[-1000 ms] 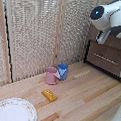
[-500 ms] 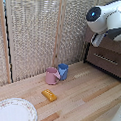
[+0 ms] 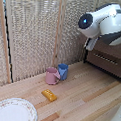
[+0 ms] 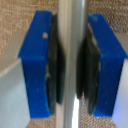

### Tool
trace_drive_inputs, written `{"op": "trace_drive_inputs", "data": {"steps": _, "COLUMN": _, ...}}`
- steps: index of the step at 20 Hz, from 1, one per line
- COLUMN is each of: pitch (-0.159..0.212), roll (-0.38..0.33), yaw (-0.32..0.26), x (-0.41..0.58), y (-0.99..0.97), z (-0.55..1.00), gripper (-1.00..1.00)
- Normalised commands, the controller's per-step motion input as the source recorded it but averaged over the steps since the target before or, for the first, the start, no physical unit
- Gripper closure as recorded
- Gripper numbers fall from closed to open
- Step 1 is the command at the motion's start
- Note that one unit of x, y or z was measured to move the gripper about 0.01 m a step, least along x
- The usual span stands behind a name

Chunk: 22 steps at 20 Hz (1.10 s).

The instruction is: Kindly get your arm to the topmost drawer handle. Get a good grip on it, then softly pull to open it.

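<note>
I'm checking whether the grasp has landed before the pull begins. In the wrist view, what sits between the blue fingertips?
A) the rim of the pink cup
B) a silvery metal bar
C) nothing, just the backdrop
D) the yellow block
B: in the wrist view the silvery drawer handle runs straight through the gripper, with the blue fingertips close against it on both sides.
</note>
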Motion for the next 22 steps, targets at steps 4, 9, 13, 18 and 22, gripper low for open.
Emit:
{"op": "trace_drive_inputs", "data": {"steps": 4, "pitch": -0.001, "roll": -0.033, "yaw": -0.078, "x": 0.169, "y": 0.14, "z": 0.05, "gripper": -1.00}}
{"op": "trace_drive_inputs", "data": {"steps": 9, "pitch": -0.032, "roll": -0.039, "yaw": -0.123, "x": 0.043, "y": 0.03, "z": 0.20, "gripper": -1.00}}
{"op": "trace_drive_inputs", "data": {"steps": 13, "pitch": -0.034, "roll": 0.015, "yaw": -0.055, "x": 0.002, "y": 0.01, "z": 0.19, "gripper": -1.00}}
{"op": "trace_drive_inputs", "data": {"steps": 18, "pitch": -0.029, "roll": 0.054, "yaw": 0.000, "x": 0.000, "y": 0.16, "z": 0.20, "gripper": -1.00}}
{"op": "trace_drive_inputs", "data": {"steps": 22, "pitch": -0.001, "roll": 0.140, "yaw": 0.000, "x": 0.000, "y": 0.24, "z": 0.28, "gripper": -1.00}}
